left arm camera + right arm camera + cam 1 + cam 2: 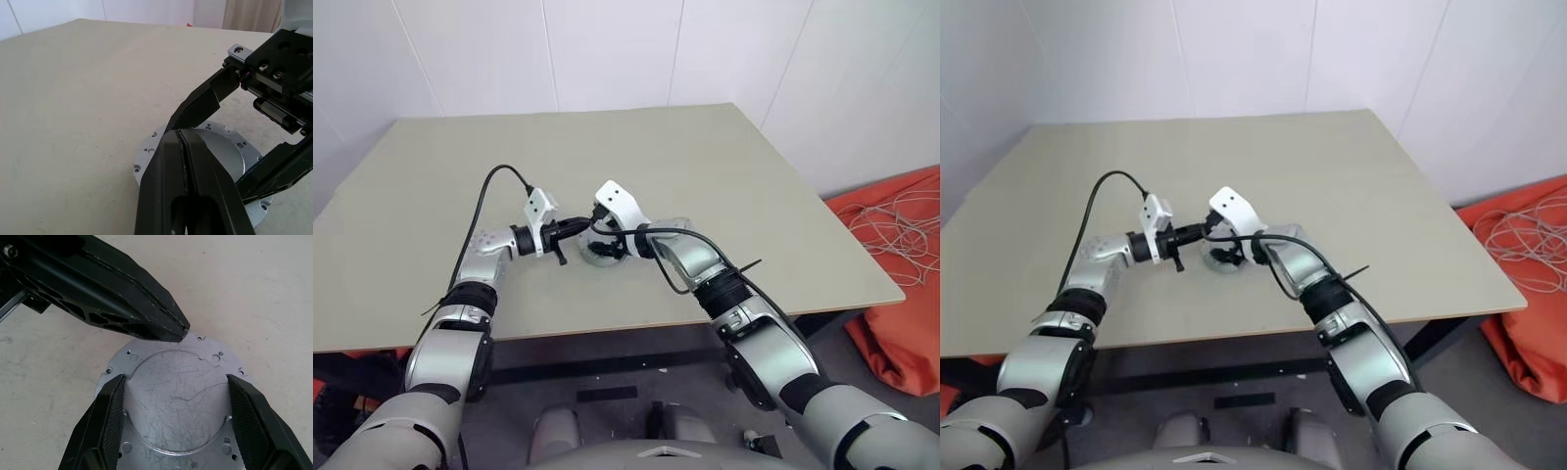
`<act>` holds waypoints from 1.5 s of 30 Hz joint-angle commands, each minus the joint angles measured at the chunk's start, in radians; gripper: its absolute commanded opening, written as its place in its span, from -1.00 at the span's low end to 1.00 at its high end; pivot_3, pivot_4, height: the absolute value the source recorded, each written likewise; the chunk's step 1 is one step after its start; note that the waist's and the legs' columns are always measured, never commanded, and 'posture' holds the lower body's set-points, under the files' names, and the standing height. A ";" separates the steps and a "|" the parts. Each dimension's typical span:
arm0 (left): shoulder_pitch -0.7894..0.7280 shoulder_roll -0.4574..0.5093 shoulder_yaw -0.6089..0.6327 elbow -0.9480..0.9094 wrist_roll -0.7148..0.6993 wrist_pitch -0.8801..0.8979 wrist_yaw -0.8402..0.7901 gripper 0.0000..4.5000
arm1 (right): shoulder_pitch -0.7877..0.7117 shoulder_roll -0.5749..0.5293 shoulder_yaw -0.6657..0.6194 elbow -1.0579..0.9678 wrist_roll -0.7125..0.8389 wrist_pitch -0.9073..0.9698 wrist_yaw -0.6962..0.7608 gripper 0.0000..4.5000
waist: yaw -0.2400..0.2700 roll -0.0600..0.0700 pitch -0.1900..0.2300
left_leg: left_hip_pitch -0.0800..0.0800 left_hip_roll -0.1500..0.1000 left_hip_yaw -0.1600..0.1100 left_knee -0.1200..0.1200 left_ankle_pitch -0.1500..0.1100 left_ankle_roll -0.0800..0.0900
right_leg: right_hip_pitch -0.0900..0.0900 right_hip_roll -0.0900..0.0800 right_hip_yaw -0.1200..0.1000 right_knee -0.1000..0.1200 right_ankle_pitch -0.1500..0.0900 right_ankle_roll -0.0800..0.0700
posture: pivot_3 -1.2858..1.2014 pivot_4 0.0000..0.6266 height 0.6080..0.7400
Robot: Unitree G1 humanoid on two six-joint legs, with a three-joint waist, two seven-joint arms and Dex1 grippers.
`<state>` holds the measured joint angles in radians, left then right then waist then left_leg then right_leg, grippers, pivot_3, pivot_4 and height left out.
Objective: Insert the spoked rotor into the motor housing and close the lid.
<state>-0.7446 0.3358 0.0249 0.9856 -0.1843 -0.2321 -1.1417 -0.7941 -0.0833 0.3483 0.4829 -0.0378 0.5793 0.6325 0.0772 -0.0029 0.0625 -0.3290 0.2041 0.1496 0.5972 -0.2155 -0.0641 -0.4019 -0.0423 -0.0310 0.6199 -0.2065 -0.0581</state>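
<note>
My right tool [176, 396] is straddling, fingers wide, the round silver scratched metal lid [178, 404] lying on the beige bench [724, 166]; my left tool [183, 333], fingers pressed together, is hovering at the lid's rim.

A bare test room or lab is suggested: plain white panelled walls [607, 49], one beige worktable [705, 176], orange fabric [901, 323] with loose white cord [901, 230] heaped alongside.

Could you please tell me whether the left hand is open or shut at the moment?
Shut. The left hand has its two black fingers pressed together, tips over the edge of the silver disc.
</note>
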 commanded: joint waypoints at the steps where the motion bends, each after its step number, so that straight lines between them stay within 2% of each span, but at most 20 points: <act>1: -0.044 -0.004 -0.003 0.010 0.010 -0.017 -0.017 -0.98 | 0.011 0.005 0.002 -0.029 -0.016 0.016 -0.025 0.38 | 0.000 0.000 0.000 | 0.000 0.000 0.000 0.000 0.000 0.000 | 0.000 0.000 0.000 0.000 0.000 0.000 | 0.03 -1.00 1.00; 36: -0.078 0.004 -0.062 0.064 0.105 0.053 -0.059 -0.98 | 0.044 -0.005 0.031 -0.154 -0.006 0.079 -0.006 0.38 | 0.003 0.000 0.001 | -0.004 0.000 0.000 -0.006 0.000 0.000 | -0.003 0.000 0.000 -0.007 0.003 -0.007 | 0.03 -1.00 1.00; 45: -0.088 -0.002 -0.064 0.074 0.111 0.048 -0.048 -0.98 | 0.051 -0.029 0.029 -0.203 0.013 0.120 0.032 0.38 | 0.019 0.000 0.001 | -0.004 -0.001 0.001 -0.013 0.000 0.000 | -0.003 0.000 0.000 -0.012 0.004 -0.007 | 0.03 -1.00 1.00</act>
<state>-0.8149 0.3304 -0.0329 1.0580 -0.0873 -0.1873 -1.1941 -0.7461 -0.1142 0.3680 0.3170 -0.0366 0.6886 0.6453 0.0965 -0.0030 0.0632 -0.3327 0.2022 0.1504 0.5831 -0.2156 -0.0637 -0.4049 -0.0424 -0.0311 0.6077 -0.2031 -0.0658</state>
